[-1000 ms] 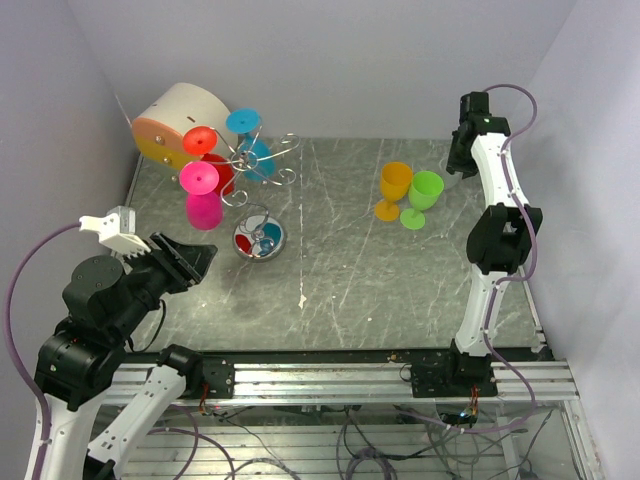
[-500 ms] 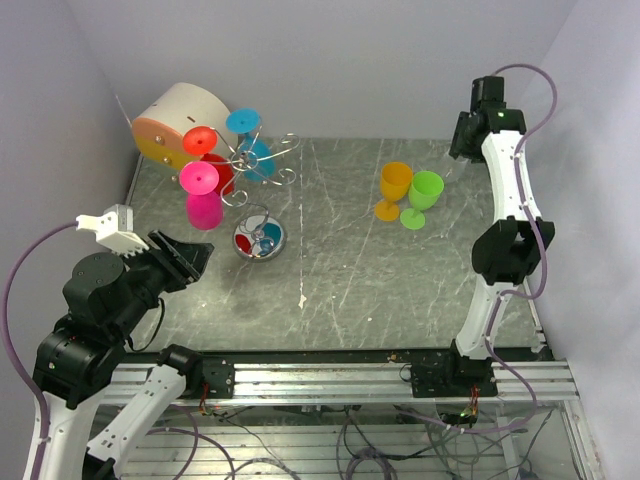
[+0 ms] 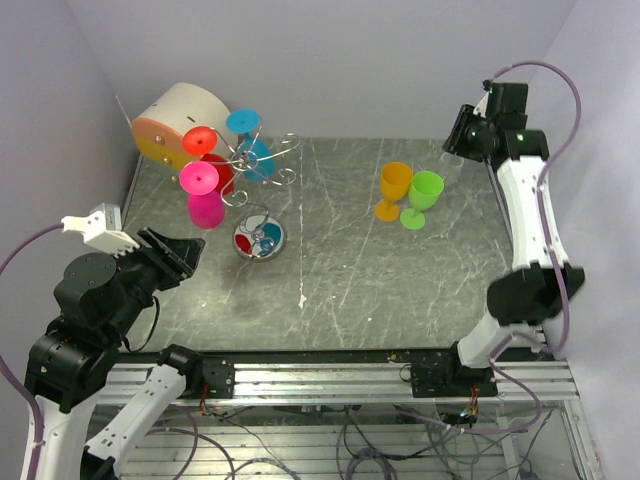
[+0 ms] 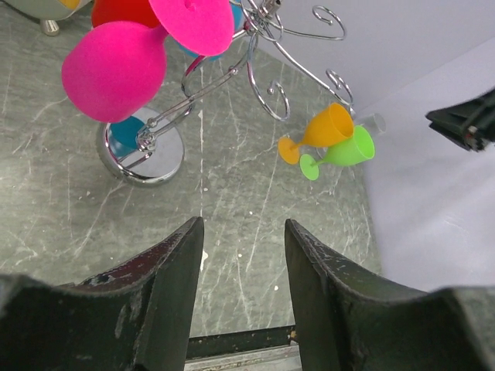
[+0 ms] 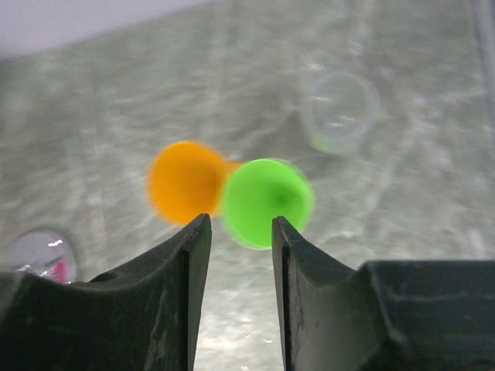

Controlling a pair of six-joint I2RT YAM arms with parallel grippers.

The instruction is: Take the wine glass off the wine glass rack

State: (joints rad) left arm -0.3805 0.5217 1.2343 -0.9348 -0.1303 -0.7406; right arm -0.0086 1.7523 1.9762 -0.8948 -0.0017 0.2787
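Observation:
The wine glass rack (image 3: 262, 160) stands at the back left on its round chrome base (image 3: 259, 238). A pink glass (image 3: 203, 195), a red glass (image 3: 208, 160) and a blue glass (image 3: 250, 140) hang from its curled wire arms. My left gripper (image 3: 185, 255) is open and empty, in front of and left of the rack. In the left wrist view the pink glass (image 4: 116, 69) hangs above the base (image 4: 143, 151), beyond my fingertips (image 4: 244, 232). My right gripper (image 3: 458, 140) is open and empty, high at the back right.
An orange glass (image 3: 392, 190) and a green glass (image 3: 422, 198) stand on the table at the back right, under the right gripper (image 5: 240, 224). A clear round object (image 5: 340, 108) lies behind them. A big beige drum with an orange face (image 3: 175, 125) sits behind the rack.
The right arm has risen and swung right toward the back corner. The left gripper has drawn back a little to the left. The glasses have not moved.

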